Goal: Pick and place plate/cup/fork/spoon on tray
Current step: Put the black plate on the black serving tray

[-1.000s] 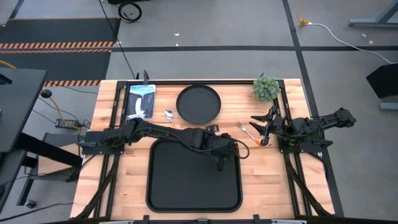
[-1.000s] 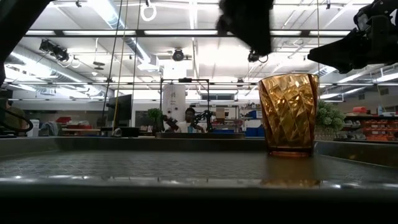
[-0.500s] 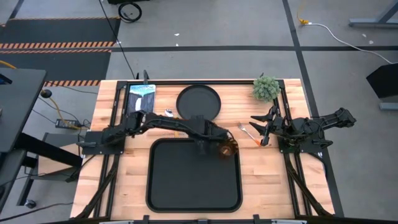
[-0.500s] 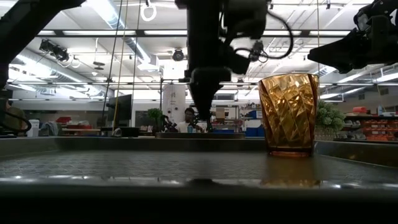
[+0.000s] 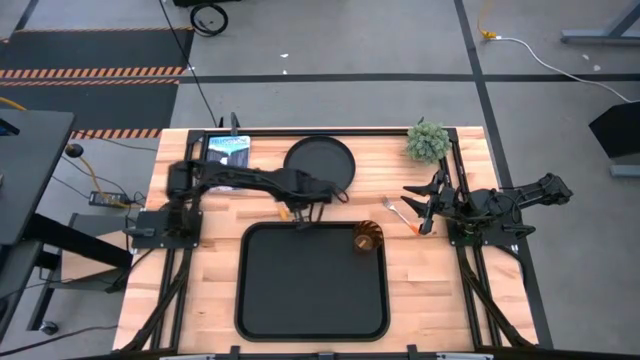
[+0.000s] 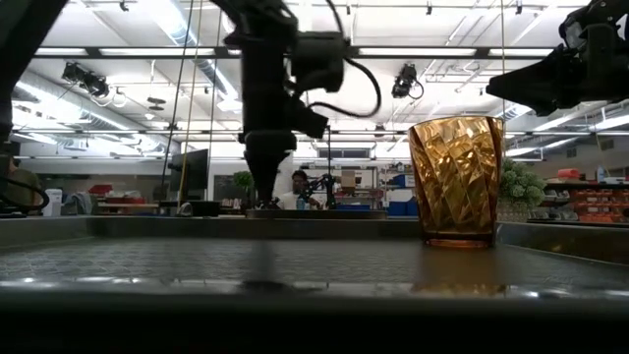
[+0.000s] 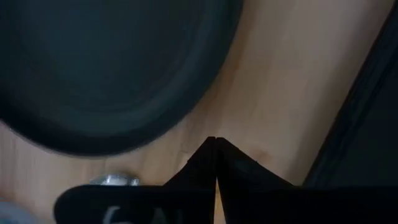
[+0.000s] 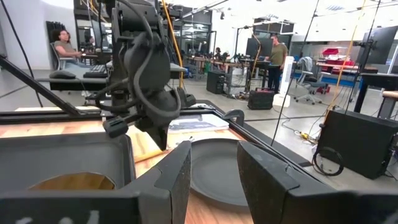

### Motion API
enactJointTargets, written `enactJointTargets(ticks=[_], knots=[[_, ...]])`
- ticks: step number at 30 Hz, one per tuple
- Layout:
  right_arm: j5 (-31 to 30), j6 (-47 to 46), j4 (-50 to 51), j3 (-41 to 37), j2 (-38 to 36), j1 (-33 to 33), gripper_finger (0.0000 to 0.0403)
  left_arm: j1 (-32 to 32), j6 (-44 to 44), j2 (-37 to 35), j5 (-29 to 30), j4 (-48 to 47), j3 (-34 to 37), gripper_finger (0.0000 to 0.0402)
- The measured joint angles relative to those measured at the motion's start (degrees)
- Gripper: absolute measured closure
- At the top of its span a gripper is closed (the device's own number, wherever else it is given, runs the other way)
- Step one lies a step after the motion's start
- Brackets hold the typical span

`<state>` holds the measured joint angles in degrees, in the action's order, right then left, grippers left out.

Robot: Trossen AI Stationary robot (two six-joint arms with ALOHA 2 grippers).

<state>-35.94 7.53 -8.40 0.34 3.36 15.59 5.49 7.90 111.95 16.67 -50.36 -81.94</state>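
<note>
While your left jaws (image 5: 300,212) hang pinched together over the surface between the plate (image 5: 319,166) and the tray (image 5: 311,281), the cup (image 5: 367,238) stands upright in the tray's far-right corner, at about 4 o'clock from them. Your left arm reaches across from 9 o'clock, and your right jaws (image 5: 419,205) wait slightly parted at the surface's 3 o'clock edge, just beside the fork (image 5: 398,211).
</note>
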Motion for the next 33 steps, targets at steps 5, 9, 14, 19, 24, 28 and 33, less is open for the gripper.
enactJointTargets(ticks=[5,9,14,19,24,28,33], knots=[[0.0,0.0,-0.1,0.0,0.0,0.0,0.0266,0.6,-4.4,-2.1,0.1,7.6,3.8,0.0371],[0.0,0.0,-0.1,0.0,0.0,0.0,0.0266,-0.7,-8.0,-2.2,1.9,11.5,3.8,0.0328],[0.0,0.0,-0.1,0.0,0.0,0.0,0.0266,-1.8,-11.7,-1.8,4.0,14.4,3.8,0.0263],[0.0,0.0,-0.1,0.0,0.0,0.0,0.0266,-1.3,-13.4,1.7,6.1,15.8,3.8,0.0229],[0.0,0.0,-0.1,0.0,0.0,0.0,0.0266,-0.7,-16.2,4.1,7.9,16.1,3.8,0.0226],[0.0,0.0,-0.1,0.0,0.0,0.0,0.0266,-0.8,-18.6,5.1,8.1,16.2,3.8,0.0241],[0.0,0.0,-0.1,0.0,0.0,0.0,0.0266,-0.8,-19.1,5.1,7.1,16.2,3.8,0.0294]])
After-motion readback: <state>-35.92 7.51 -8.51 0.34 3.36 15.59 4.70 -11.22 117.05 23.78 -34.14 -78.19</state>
